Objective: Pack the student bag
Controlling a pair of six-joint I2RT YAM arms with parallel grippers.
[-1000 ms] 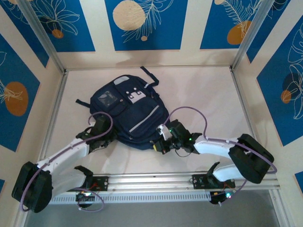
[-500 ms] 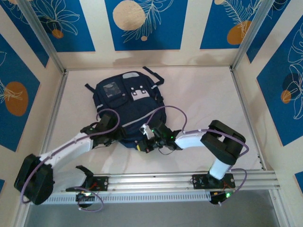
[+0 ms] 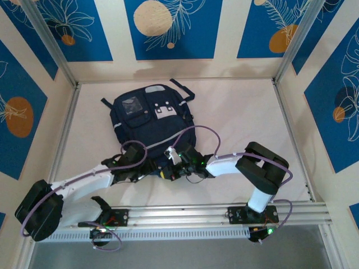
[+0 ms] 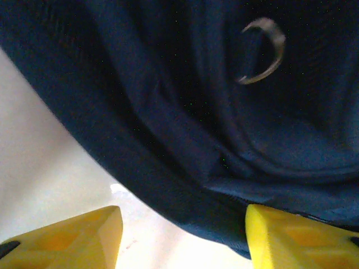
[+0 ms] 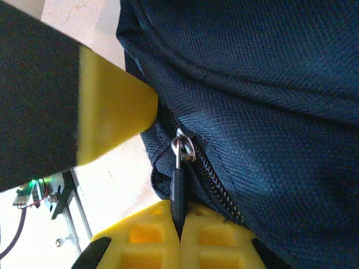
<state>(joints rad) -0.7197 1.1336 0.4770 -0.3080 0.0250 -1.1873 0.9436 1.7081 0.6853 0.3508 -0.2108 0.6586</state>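
Ahead of left claw (image 3: 140, 165) and right claw (image 3: 167, 168), student bag (image 3: 148, 120): lying flat on the white table (image 3: 241, 123), front pockets up, near edge meeting both claws.
Right claw: yellow fingers pressed together, pinching the zipper pull (image 5: 178, 190) at the bag's near edge.
Zipper (image 5: 216, 188): running off to the right just above the right fingertips.
Left claw: fingers spread wide, navy fabric fold sagging between them, nothing clamped.
Metal ring (image 4: 261, 53): on the fabric, well ahead of the left claw.
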